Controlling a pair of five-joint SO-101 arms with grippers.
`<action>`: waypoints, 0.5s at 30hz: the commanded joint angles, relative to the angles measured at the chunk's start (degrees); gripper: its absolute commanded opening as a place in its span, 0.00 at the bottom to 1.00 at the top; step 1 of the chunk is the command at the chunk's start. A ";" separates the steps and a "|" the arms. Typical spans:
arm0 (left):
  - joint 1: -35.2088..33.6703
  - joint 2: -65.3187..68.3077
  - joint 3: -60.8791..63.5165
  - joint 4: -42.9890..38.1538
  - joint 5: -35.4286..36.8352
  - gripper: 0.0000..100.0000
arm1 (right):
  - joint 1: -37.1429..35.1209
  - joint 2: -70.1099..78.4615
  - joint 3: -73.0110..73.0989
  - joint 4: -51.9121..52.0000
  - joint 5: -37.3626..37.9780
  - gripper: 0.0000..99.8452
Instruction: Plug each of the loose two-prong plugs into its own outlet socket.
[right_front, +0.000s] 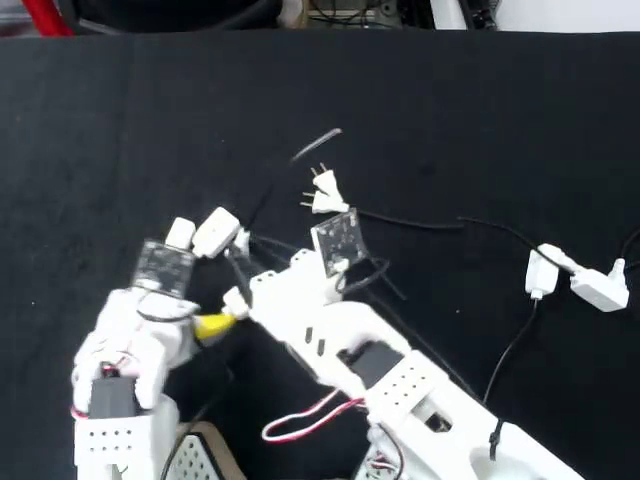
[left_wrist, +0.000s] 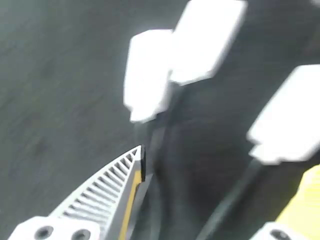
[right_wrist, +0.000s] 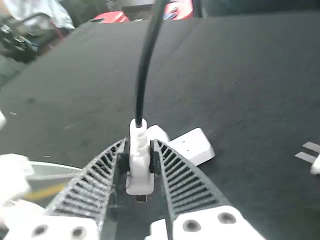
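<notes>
My right gripper (right_wrist: 138, 146) is shut on a white two-prong plug (right_wrist: 137, 167) whose black cable rises away from it. In the high view this right gripper (right_front: 240, 300) is left of centre, just short of two white outlet sockets (right_front: 200, 233) lying side by side. The same outlet sockets (left_wrist: 175, 65) lie ahead of my left gripper (left_wrist: 215, 200), which stands open with a black cable running between its fingers. In the high view the left gripper (right_front: 212, 322) sits close beside the held plug (right_front: 235, 298). Two loose white plugs (right_front: 322, 192) lie near the middle.
Black cables (right_front: 420, 225) snake across the dark table (right_front: 470, 110). At the right, a white plug (right_front: 542, 270) and a white adapter (right_front: 600, 287) lie together. The two arms' bodies crowd the front of the table.
</notes>
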 joint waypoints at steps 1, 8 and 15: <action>3.38 -1.05 -4.53 -2.55 2.11 0.46 | -0.88 -0.22 -2.24 -1.05 -2.02 0.01; -6.90 -1.23 -5.49 -4.04 7.47 0.46 | 2.73 -0.22 -2.42 -1.05 -1.85 0.01; -0.75 -1.23 -6.46 -1.23 9.49 0.46 | -2.11 -0.22 -2.07 -1.05 -4.57 0.01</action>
